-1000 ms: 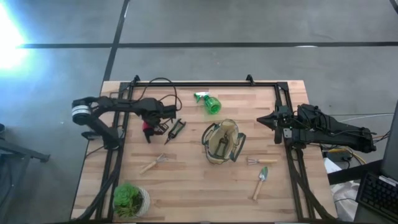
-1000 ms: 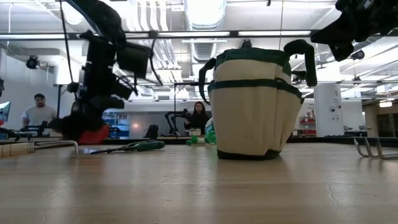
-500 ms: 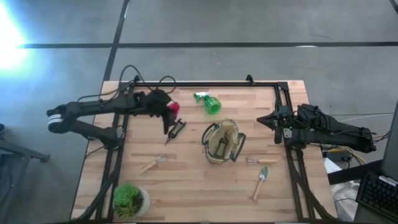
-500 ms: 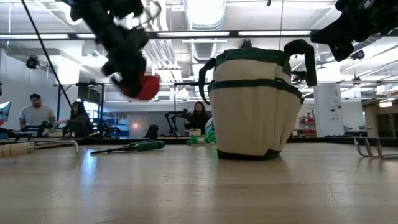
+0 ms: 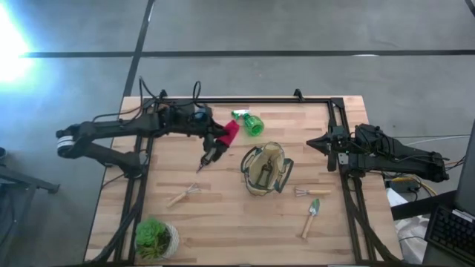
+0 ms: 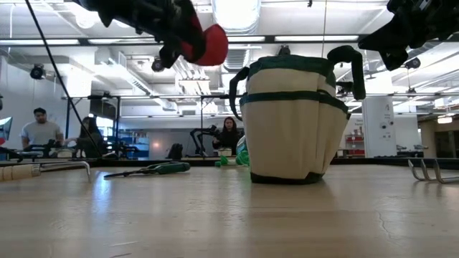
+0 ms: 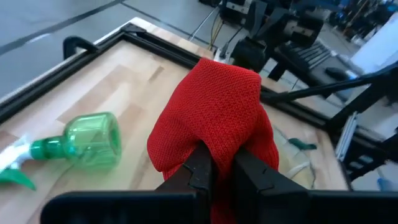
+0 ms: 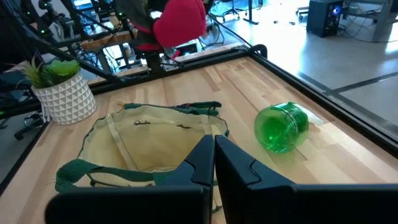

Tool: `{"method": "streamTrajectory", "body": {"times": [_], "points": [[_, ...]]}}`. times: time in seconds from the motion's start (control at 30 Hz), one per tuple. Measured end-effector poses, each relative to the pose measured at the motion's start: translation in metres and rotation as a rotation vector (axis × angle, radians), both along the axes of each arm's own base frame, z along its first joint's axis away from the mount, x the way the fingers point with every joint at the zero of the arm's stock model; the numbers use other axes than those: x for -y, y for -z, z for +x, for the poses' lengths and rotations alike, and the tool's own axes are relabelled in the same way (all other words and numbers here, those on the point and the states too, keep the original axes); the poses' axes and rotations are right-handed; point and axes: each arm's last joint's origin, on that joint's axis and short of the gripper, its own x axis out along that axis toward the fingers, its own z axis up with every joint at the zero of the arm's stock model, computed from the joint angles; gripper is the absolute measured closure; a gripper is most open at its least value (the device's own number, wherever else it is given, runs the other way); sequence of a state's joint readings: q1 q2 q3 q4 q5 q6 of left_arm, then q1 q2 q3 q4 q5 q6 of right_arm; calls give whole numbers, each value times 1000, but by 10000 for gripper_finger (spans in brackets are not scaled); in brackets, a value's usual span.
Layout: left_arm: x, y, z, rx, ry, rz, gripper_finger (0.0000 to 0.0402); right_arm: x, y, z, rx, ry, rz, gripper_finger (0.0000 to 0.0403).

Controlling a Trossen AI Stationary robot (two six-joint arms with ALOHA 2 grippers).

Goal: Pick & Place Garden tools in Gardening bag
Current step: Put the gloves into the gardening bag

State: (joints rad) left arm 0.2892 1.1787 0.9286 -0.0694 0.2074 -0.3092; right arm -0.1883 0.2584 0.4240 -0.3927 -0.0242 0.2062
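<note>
A wooden table seen from above, with the left gripper point(image 5: 223, 139) raised in the air to the left of a green spray bottle point(image 5: 249, 122) and the gardening bag point(image 5: 266, 169). Its two fingers are clamped on a red knitted item point(image 7: 214, 127) that looks like soft fabric, perhaps a glove, not a hard-handled tool. In the level view the red item point(image 6: 204, 44) hangs high, to the side of the bag's rim point(image 6: 290, 64) and not yet over its mouth.

The bag stands upright near the table's centre with its top open. Black pruners point(image 5: 210, 155) lie on the wood just beneath the raised gripper. A wooden-handled fork point(image 5: 182, 194) lies further toward the near edge, with a rake point(image 5: 306, 192) and a trowel point(image 5: 310, 216) on the bag's other side. A potted plant point(image 5: 155, 237) sits at one corner.

The right gripper point(image 5: 326, 144) waits at the table's right side, fingers together and holding nothing.

Likely risks: the limp fabric is pinched at one spot only, so it could slip free and land outside the bag. If released before it is over the opening, it may drape across the rim or a handle point(image 6: 347, 66) and slide off. A low approach could knock the light bag over or nudge the spray bottle
</note>
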Motion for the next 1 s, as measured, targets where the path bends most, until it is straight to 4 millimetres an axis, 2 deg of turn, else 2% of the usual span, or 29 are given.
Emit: {"method": "streamTrajectory", "body": {"times": [0.3,0.7,1.0], "points": [[8,2,8,16,25,-48,371,0,0,0,0,0,0,394],[20,-11,17,102,95,-19,371,0,-1,0,6,0,-1,394],[24,-10,51,75,166,26,371,0,-1,0,7,1,-2,394]]}}
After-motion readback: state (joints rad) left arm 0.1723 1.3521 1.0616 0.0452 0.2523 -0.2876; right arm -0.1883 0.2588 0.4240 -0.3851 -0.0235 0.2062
